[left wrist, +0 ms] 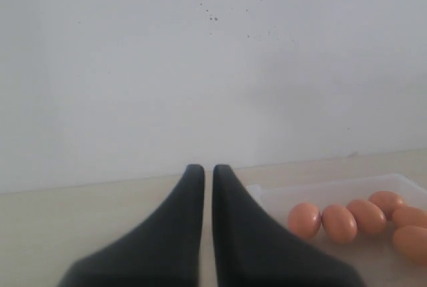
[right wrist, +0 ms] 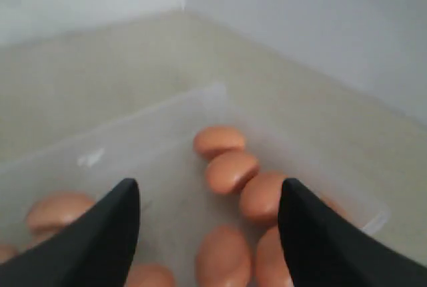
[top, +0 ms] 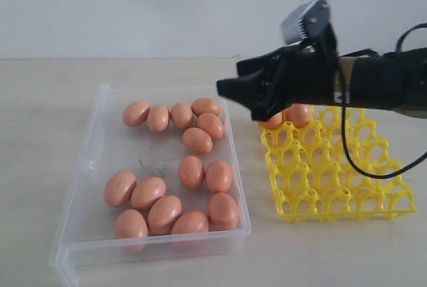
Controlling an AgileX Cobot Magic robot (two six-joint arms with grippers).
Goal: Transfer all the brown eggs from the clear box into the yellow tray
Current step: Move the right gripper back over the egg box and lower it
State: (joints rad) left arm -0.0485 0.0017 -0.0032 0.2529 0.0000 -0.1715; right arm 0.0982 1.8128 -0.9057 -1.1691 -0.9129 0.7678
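- Brown eggs (top: pixel 191 171): fourteen lie loose in the clear box (top: pixel 93 160). One cluster is at the box's far end, lower than the right fingers (right wrist: pixel 107 233), and the others are farther from them, toward the box's near end.
- Two more eggs sit in the yellow tray (top: pixel 333 193), just behind the right fingers and partly hidden by the arm.
- The right fingers are spread wide, released, and hover empty above the box.
- The left fingers (left wrist: pixel 180 233) are clenched together on nothing, with eggs beyond their tips.
- Box and tray rest on a pale bench (top: pixel 40 100).
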